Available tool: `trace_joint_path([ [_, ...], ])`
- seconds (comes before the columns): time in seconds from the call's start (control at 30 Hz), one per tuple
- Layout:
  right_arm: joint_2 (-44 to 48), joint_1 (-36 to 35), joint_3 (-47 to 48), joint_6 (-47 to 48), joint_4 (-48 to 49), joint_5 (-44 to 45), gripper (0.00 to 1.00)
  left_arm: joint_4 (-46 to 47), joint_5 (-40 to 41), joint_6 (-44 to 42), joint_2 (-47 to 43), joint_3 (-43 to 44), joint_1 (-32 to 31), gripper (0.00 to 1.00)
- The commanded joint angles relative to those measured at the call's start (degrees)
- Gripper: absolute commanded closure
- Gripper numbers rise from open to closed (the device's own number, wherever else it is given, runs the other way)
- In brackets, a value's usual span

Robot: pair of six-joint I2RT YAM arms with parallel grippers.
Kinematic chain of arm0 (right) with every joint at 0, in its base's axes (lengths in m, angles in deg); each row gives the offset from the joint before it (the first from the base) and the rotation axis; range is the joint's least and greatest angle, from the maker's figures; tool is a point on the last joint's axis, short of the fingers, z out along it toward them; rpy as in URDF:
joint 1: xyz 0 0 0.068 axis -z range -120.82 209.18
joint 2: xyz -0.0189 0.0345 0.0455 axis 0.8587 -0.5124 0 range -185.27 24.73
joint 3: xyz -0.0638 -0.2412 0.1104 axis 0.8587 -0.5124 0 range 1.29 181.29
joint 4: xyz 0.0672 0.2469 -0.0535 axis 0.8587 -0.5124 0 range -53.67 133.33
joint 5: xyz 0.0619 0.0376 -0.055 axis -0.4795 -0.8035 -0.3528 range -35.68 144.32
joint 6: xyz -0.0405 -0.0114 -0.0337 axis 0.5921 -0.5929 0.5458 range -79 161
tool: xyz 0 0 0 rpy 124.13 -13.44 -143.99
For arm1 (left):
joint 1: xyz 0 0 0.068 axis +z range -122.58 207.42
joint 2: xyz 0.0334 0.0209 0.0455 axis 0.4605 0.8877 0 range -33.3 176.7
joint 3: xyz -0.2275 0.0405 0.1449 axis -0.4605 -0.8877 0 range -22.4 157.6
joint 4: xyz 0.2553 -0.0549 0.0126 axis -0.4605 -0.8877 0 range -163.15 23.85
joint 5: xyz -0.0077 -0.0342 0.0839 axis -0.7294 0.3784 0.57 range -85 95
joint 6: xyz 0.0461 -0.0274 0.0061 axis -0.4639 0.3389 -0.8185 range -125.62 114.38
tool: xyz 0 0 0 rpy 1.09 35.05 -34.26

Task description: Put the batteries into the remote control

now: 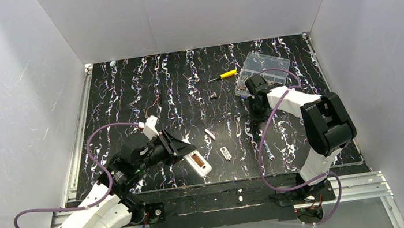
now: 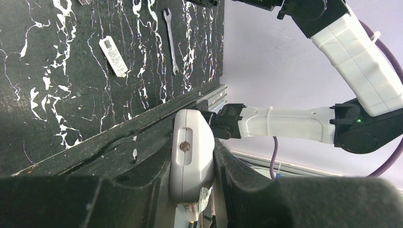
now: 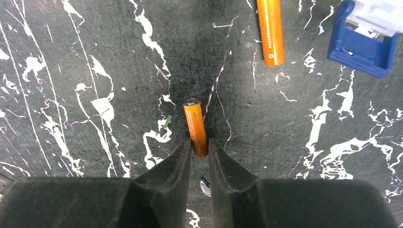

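Currently left tool (image 2: 192, 187) pinches remote control (image 2: 199, 142), compartment (image 2: 185, 147) exposed for loading; right tool (image 3: 200, 151) pinches one battery (image 3: 195, 123) by its end, frame centre, for pickup.

remote (image 2: 190, 152) between left fingers (image 2: 247, 190) | battery (image 3: 196, 128) between right fingers (image 3: 166, 185) | second battery (image 3: 271, 31) beyond, on table (image 3: 95, 57)

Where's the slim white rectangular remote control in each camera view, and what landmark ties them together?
Top external: the white remote control sits lower centre-left, at the left gripper's tip.
Left wrist: bottom centre, clamped between the fingers.
Right wrist: not in it.
Shared landmark: the black, white-veined tabletop, in all three.
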Motion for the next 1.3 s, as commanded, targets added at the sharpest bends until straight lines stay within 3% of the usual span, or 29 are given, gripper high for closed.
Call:
trace_joint_path([
  [0.0, 2.0, 0.2, -1.0, 0.0, 0.3, -1.2, 0.75, -0.3, 0.1, -1.1, -1.7, 2.0, -0.2, 1.00],
  [0.17, 5.2, 0.2, -2.2, 0.3, 0.5, -1.2, 0.82, -0.6, 0.6, -1.2, -2.0, 1.8, -0.1, 1.00],
  [0.33, 14.6, 0.2, -4.0, 2.1, 0.7, -3.1, 0.87, -1.1, 1.3, -2.0, -2.1, 2.0, -0.2, 1.00],
  [0.53, 32.2, -0.4, -5.2, 6.4, 1.1, -14.7, 0.98, 5.3, -0.2, -4.7, -2.2, 1.7, -0.1, 1.00],
  [0.83, 50.5, -1.4, -6.5, 9.2, -1.0, -27.6, 0.99, 13.5, -10.4, -14.8, 0.9, 8.3, -0.2, 1.00],
  [0.97, 54.8, -1.5, -7.2, 9.2, -0.2, -28.2, 0.99, 17.3, -10.6, -16.5, 1.8, 8.6, -0.2, 1.00],
  [1.27, 56.7, -1.5, -7.5, 9.7, 0.8, -28.3, 0.99, 15.9, -5.9, -25.7, -2.1, 8.2, -0.2, 1.00],
])
